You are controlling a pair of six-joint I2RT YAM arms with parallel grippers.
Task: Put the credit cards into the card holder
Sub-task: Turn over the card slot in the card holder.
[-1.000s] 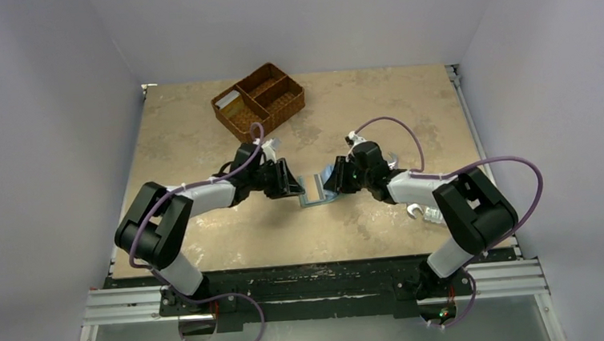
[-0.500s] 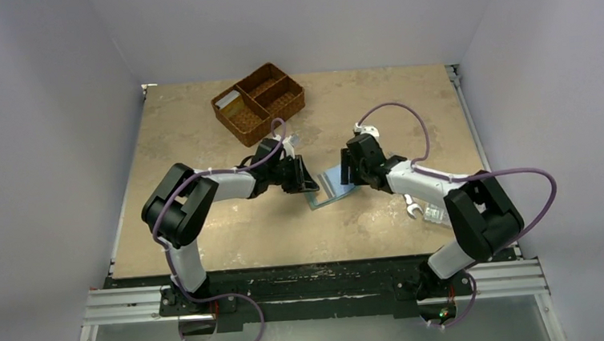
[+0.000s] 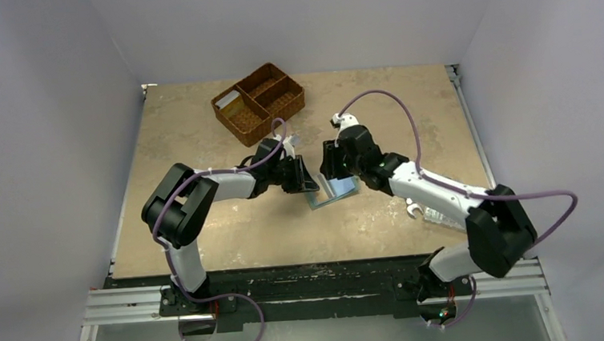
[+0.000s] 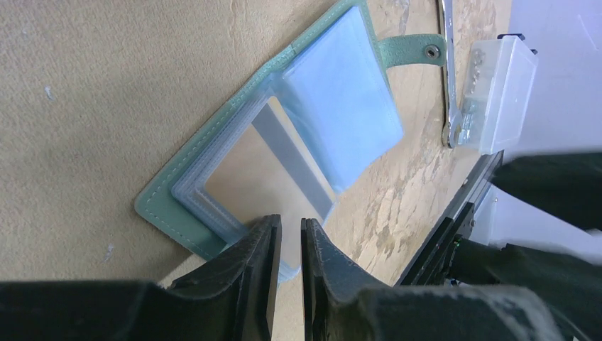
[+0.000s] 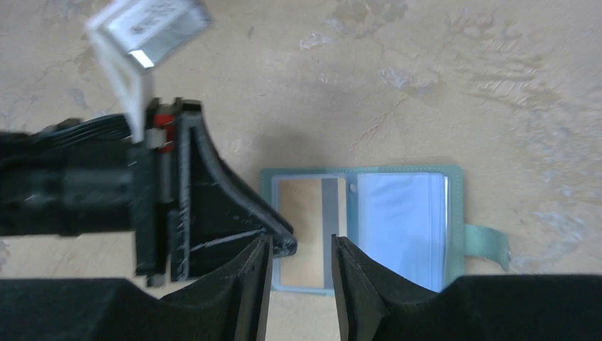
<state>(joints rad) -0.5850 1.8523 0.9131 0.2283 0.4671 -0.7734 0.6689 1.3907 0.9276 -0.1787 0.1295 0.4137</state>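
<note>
Card holder [image 3: 337, 190], overhead: open on desk [image 3: 201, 145] between both hands.
Left hand [image 4: 289, 224], own camera: clenched on holder's corner sleeve, pinning it open; credit card [image 4: 264, 170] inside.
Right hand [image 5: 301, 247], own camera: released, empty, poised over card, likely to seat it.

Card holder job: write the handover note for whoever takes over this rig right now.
Left claw: shut on the edge of the card holder, at its clear sleeves, pinning it open on the table.
Right claw: open and empty, hovering just above the holder.
Done: one card with a grey stripe sits in the left sleeve.
Left: pale flat items, probably more credit cards, lie in the left end compartment of the wicker basket. Fetch and insert them.
</note>
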